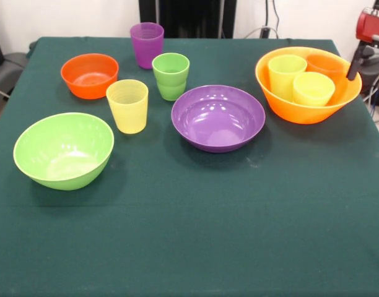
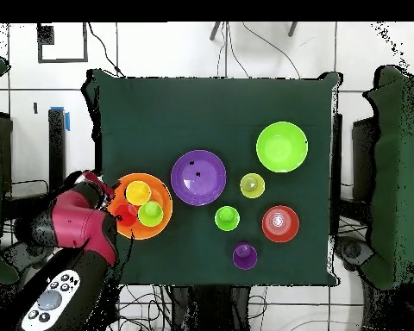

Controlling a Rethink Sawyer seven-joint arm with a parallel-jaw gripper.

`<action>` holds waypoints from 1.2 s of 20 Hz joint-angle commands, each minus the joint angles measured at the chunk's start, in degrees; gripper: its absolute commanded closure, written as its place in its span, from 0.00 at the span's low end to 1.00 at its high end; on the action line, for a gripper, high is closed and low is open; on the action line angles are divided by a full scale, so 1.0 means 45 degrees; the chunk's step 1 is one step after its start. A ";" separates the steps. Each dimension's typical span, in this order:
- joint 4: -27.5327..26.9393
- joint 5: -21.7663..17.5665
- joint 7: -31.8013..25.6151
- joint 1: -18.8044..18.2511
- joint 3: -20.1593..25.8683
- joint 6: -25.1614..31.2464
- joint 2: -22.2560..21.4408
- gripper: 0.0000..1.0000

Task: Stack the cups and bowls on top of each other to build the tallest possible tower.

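Green cloth covers your table (image 1: 196, 235), with a white wall behind it. Your arm (image 2: 77, 222) reaches from the table's side to the big yellow-orange bowl (image 1: 301, 108), and its gripper (image 1: 355, 65) shows only as a dark tip at that bowl's rim; you cannot tell whether it is spread or pressed together. That bowl holds three cups standing upright: a lime cup (image 1: 285, 74), a yellow cup (image 1: 313, 88) just beside it, and an orange cup (image 1: 326, 63) behind them. Next in size, the purple bowl (image 1: 218, 117) sits near the table's middle, well apart from the lime bowl (image 1: 64, 150) at the other side. Your orange bowl (image 1: 90, 75) stands behind the lime one. Between these bowls stand three loose cups, all upright: a pale yellow cup (image 1: 127, 105), a green cup (image 1: 171, 75) and, farthest back, a purple cup (image 1: 147, 44). Nothing is stacked beyond the cups in the big bowl.
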 commanded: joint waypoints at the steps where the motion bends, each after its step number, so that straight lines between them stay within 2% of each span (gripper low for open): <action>1: 0.0043 -0.0483 0.0650 -0.2104 0.2301 0.5041 -0.1198 0.00; 10: -0.0503 -0.0317 0.1117 -0.2157 0.3095 0.3060 0.0482 0.00; 18: -0.0914 -0.0182 0.1438 -0.2080 0.3365 0.2369 0.1218 0.00; 24: -0.1075 -0.0062 0.1724 -0.1885 0.3299 0.2629 0.1172 0.00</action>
